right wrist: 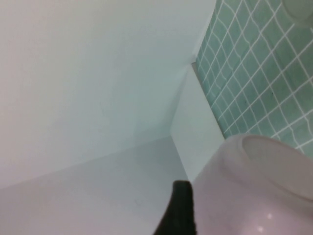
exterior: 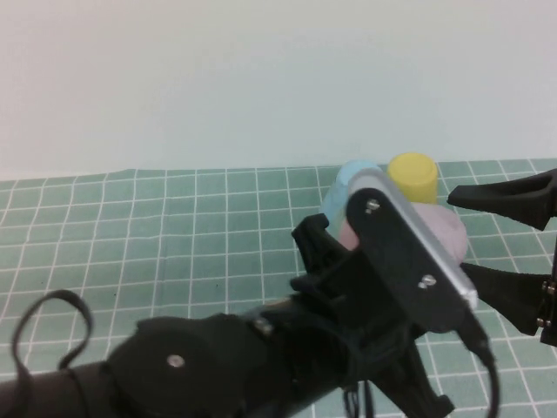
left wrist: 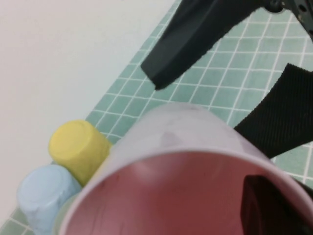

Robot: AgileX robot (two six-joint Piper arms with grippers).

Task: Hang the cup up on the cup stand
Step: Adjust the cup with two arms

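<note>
The pale pink cup (exterior: 451,228) is held off the table, on its side, by my left gripper (exterior: 432,254), which is shut on its rim. One dark finger (left wrist: 266,208) shows inside the cup's mouth (left wrist: 186,196). My right gripper (exterior: 458,235) comes in from the right and stands open. Its two black fingers (left wrist: 195,39) straddle the cup's closed end, one on each side. In the right wrist view the cup's base (right wrist: 266,186) fills the corner beside one finger (right wrist: 180,213). The cup stand itself is hidden behind the arm and cup.
A yellow cup (exterior: 411,177) and a light blue cup (exterior: 352,180) stand upside down just behind the pink one, seen again as the yellow cup (left wrist: 78,147) and blue cup (left wrist: 45,193). A green checked mat (exterior: 174,235) covers the table. The left arm fills the foreground.
</note>
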